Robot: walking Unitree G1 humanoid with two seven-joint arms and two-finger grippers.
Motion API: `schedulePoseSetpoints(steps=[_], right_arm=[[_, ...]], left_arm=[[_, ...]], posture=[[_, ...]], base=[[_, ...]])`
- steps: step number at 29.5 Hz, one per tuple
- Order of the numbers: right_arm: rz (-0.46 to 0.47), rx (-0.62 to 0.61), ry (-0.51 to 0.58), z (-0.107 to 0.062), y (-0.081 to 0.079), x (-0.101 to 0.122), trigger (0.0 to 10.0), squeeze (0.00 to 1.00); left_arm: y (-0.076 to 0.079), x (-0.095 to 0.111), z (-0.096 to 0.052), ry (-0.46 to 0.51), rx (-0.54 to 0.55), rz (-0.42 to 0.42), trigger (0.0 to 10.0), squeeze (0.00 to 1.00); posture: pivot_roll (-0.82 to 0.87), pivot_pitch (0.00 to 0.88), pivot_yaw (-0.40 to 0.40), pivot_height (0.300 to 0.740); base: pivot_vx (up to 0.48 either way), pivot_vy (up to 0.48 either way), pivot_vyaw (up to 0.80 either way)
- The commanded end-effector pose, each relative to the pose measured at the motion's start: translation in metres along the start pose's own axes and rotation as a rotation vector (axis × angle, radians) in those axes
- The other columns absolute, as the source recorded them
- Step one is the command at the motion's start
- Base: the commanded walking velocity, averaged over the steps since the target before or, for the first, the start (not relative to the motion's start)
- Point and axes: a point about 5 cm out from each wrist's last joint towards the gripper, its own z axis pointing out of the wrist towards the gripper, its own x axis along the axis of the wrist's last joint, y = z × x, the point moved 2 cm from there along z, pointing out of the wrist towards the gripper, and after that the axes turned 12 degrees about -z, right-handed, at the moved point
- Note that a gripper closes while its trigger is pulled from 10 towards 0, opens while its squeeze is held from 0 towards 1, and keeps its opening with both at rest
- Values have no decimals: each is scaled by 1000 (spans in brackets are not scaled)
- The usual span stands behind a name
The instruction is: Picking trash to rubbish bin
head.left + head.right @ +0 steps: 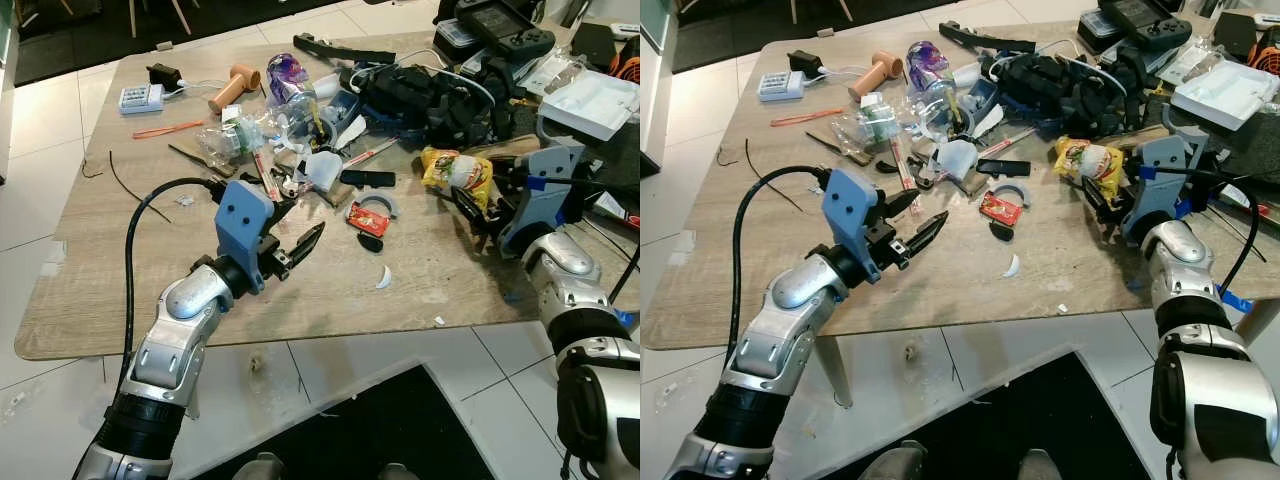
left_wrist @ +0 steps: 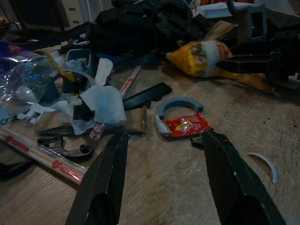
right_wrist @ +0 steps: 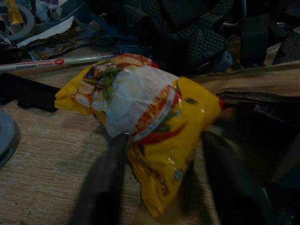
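Right gripper (image 3: 159, 178) straddles the yellow packet (image 3: 140, 112), fingers spread, needing closure; left gripper (image 2: 164, 173) hovers open.

Blurred: 2 right gripper fingers (image 3: 101, 187) around yellow snack packet (image 3: 154, 122). Cut off at far right edge: white tray (image 1: 600, 100), orange item. Unreadable: print on red sachet (image 2: 187, 126).

Yellow snack bag (image 3: 145, 126): crumpled yellow wrapper with a white and red print, lying on my tabletop (image 1: 330, 290) between my right gripper's (image 3: 161, 183) spread fingers.
Red sachet (image 2: 187, 126): small, flat, well left of the yellow snack bag.
White tissue (image 2: 105, 101): crumpled, further left of the yellow snack bag.
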Motion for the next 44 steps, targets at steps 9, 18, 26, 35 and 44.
schedulePoseSetpoints(steps=[9, 18, 26, 35, 44], right_arm=[[9, 22, -102, -6, -8, -23, 0, 0], [19, 25, -90, -5, -9, -20, 0, 0], [105, 119, 94, 9, -33, 9, 0, 0], [55, 215, 226, 3, -70, 36, 0, 0], [-115, 65, 130, -11, -62, 27, 10000, 1000]], left_arm=[[1, -5, -3, -32, -8, 22, 10000, 0], [-1, -7, -1, -37, -6, 25, 10000, 0], [-10, 0, -2, 1, 31, 26, 10000, 0], [-13, 0, -1, 36, 50, 18, 10000, 0], [-6, -5, -3, 20, 32, 4, 10000, 0]], posture=[[64, 315, 103, 740], [48, 305, 97, 740], [6, 256, 78, 740], [-69, 189, 61, 740], [-84, 180, 53, 740]], base=[[0, 0, 0], [0, 0, 0], [0, 0, 0], [0, 0, 0], [0, 0, 0]])
